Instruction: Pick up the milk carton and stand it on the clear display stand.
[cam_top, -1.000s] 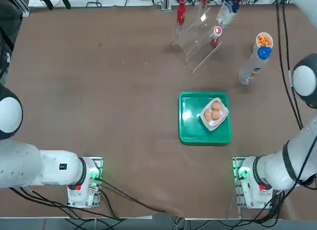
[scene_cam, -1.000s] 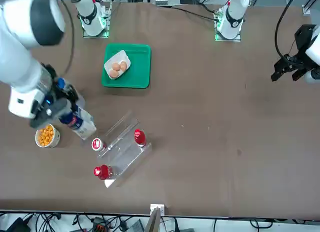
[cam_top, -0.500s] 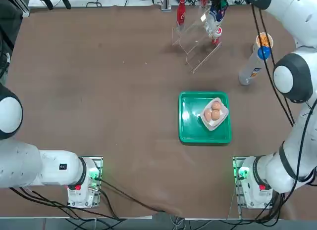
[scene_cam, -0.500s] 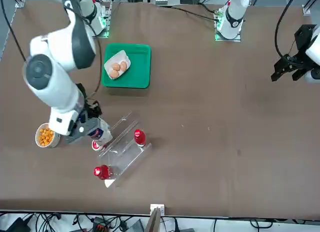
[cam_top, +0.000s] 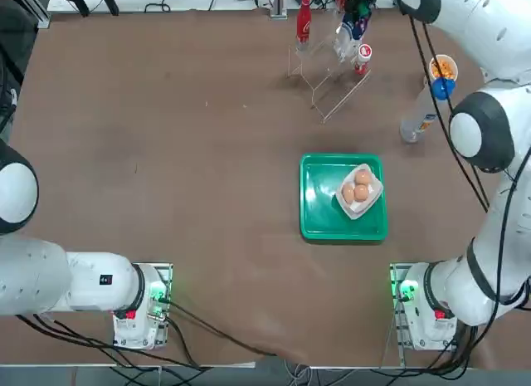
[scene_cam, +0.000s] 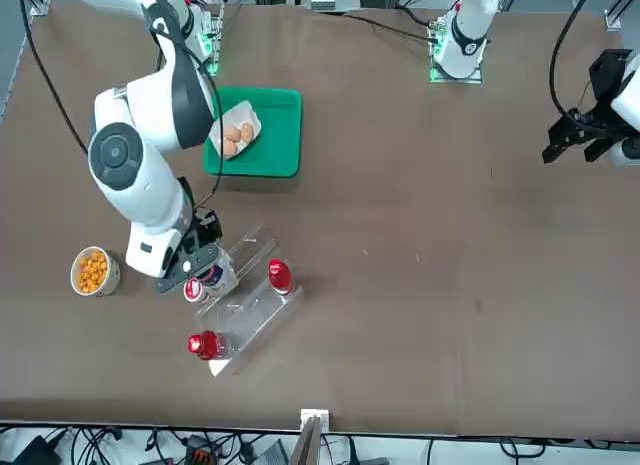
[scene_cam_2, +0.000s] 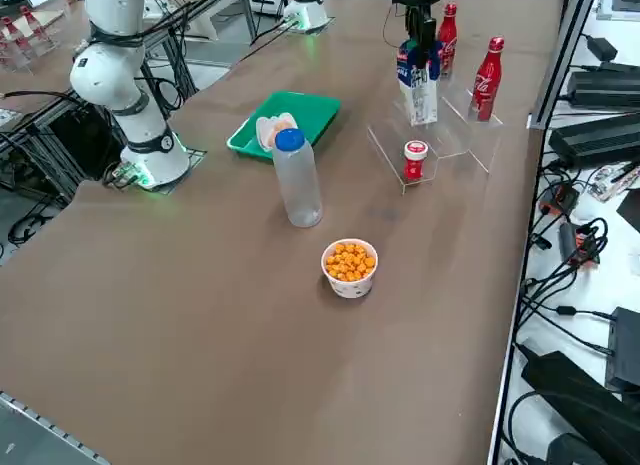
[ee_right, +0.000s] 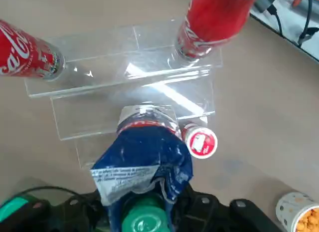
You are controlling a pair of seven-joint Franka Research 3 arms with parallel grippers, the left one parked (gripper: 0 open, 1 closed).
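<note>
Your right gripper [scene_cam_2: 417, 40] grips the milk carton [scene_cam_2: 419, 83] by its top, holding it upright over the clear display stand [scene_cam_2: 440, 135], at 12 o'clock from the green tray [cam_top: 319, 207].

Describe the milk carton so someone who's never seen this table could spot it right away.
Find the clear display stand at the table's far edge from the robot. The milk carton hangs over it, held in the right gripper. Unlike the red bottles beside it, it is boxy, white below and dark blue above.
</note>
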